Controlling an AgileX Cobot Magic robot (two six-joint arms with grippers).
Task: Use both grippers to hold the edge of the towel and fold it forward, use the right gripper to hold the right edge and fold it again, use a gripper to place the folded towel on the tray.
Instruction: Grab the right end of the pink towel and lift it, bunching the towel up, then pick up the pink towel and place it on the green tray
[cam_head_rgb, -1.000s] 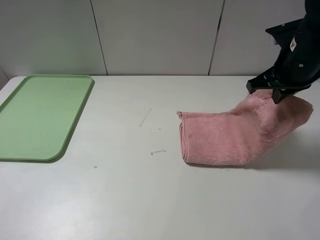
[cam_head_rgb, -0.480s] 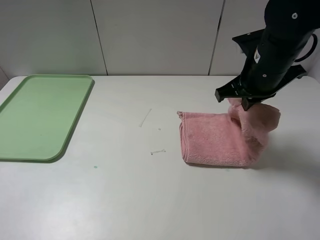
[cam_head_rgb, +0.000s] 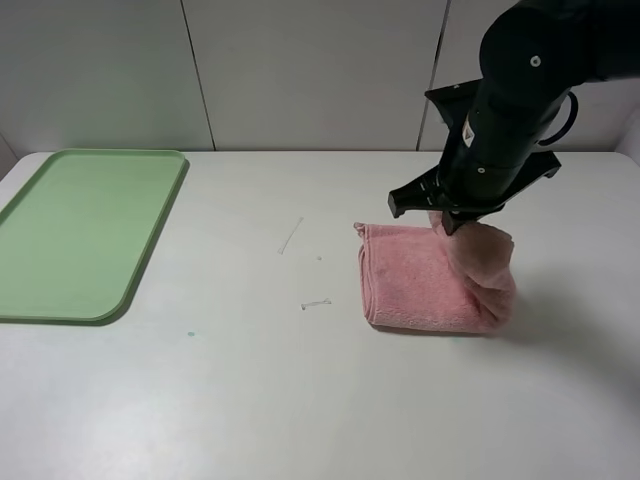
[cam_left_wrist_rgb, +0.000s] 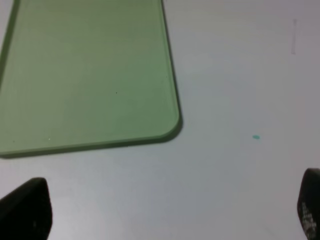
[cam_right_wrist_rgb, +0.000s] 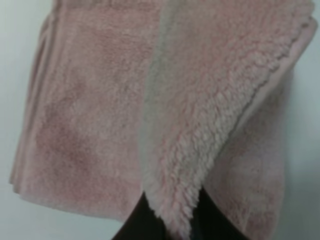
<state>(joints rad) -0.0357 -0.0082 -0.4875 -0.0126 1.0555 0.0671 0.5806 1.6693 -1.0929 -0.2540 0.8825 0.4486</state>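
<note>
The salmon-pink towel (cam_head_rgb: 410, 280) lies folded on the white table, right of centre. My right gripper (cam_head_rgb: 447, 222) is shut on the towel's right edge and holds it lifted above the lower layer, so that part drapes back down in a hump (cam_head_rgb: 487, 262). In the right wrist view the fluffy flap (cam_right_wrist_rgb: 200, 115) hangs from the pinching jaws of the right gripper (cam_right_wrist_rgb: 175, 222), with the flat layer (cam_right_wrist_rgb: 85, 125) beneath. The light-green tray (cam_head_rgb: 80, 230) sits at the far left. My left gripper (cam_left_wrist_rgb: 167, 215) stands open over bare table near the tray's corner (cam_left_wrist_rgb: 172, 122); the high view does not show it.
Small marks and a thin scrap (cam_head_rgb: 316, 303) dot the table between tray and towel. A tiny green speck (cam_head_rgb: 189, 333) lies near the tray's front corner. A panelled wall (cam_head_rgb: 300, 70) closes off the back.
My right gripper has swung left and slightly down with the towel's right edge, pulling that end up and over the rest. The left gripper's view gives no sign of movement.
</note>
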